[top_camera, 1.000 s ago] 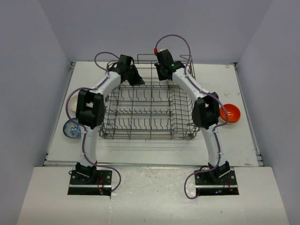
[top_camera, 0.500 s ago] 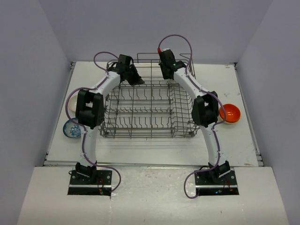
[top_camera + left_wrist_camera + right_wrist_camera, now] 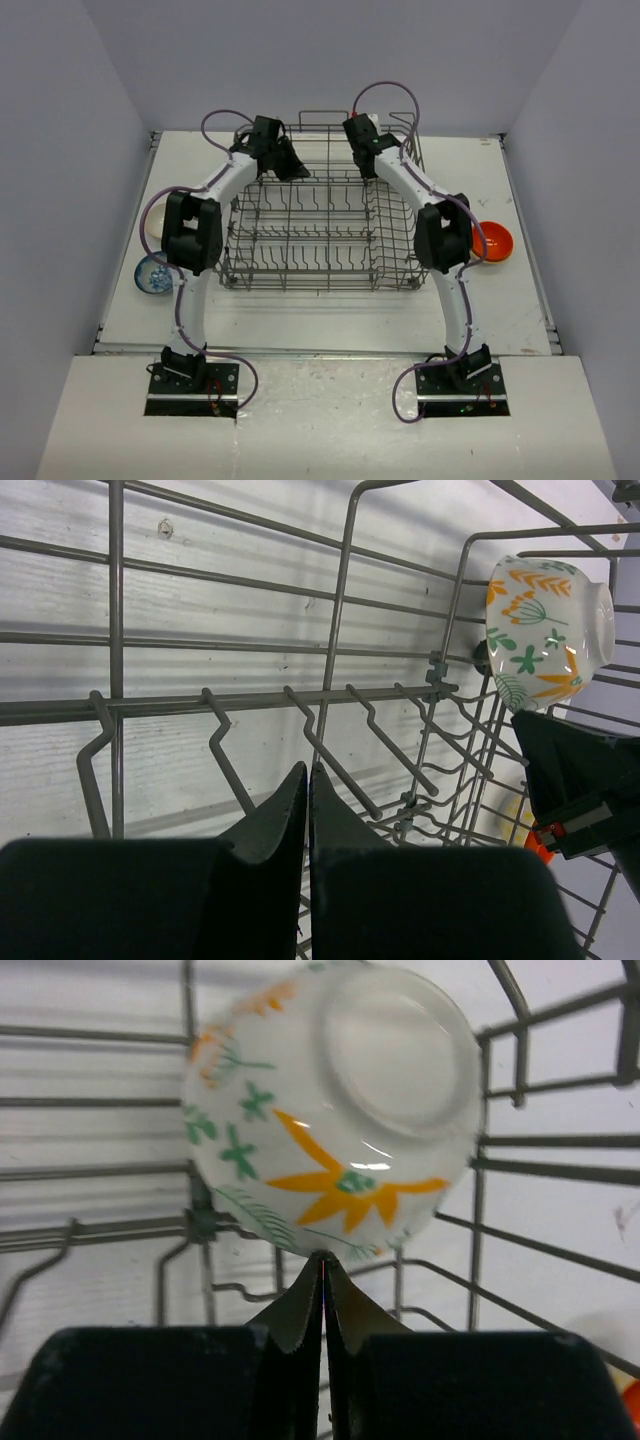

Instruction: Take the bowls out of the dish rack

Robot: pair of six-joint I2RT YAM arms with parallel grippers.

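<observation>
Though indistinct overhead, bowl [image 3: 330,1110] in right gripper [image 3: 322,1260].

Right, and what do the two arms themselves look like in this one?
The left arm and right arm are white tubes with bulky black joint housings on black base plates, with purple cables looping alongside. The left gripper and right gripper have dark, tapered fingers.

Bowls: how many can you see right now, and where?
4. Orange bowl right of the dish rack; blue-patterned bowl and pale bowl on its left; floral bowl pinched by the right fingers. Others may be hidden.
</observation>
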